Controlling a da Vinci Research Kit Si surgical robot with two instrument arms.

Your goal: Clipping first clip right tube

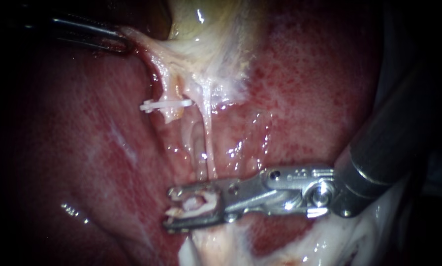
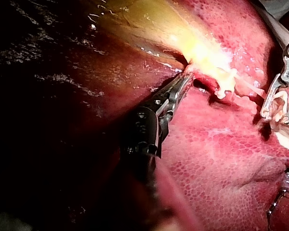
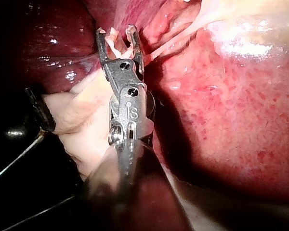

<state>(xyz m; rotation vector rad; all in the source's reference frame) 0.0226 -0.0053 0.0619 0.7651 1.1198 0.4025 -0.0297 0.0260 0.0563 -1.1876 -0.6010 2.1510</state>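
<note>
**A thin, wet strand that needs a square, gentle bite**

The right tube [image 1: 208,138] is a slim pale strand. It runs from the whitish tissue under the gallbladder [image 1: 201,19] down across the liver [image 1: 304,83], and its lower end meets the upper jaw of the right instrument [image 1: 191,207]. It looks soft, light and glistening wet. A glancing touch would probably push it aside, and a hard pull could tear it. It appears drawn fairly straight, which should help it hold its line while a clip closes.

The best place to take it seems to be the bare middle stretch. That spot is clear of the fan of tissue above and of the translucent band [image 1: 194,143] just beside it.

The right instrument's jaws stand apart, with a loaded clip [image 1: 194,204] seated between them and touched by both. Whether the tube lies inside the clip's mouth cannot be told. It seems to reach the upper jaw from above rather than sit within.

Beside the right tube, the left tube [image 1: 169,93] carries a white clip [image 1: 166,105] across it.

Further out, the left instrument [image 1: 125,43] has its jaws closed on the neck tissue [image 1: 152,47] below the gallbladder. It appears to pull that tissue up and away, which likely gives the tubes their tension.

The main hazard is probably catching the band together with the tube.
</note>
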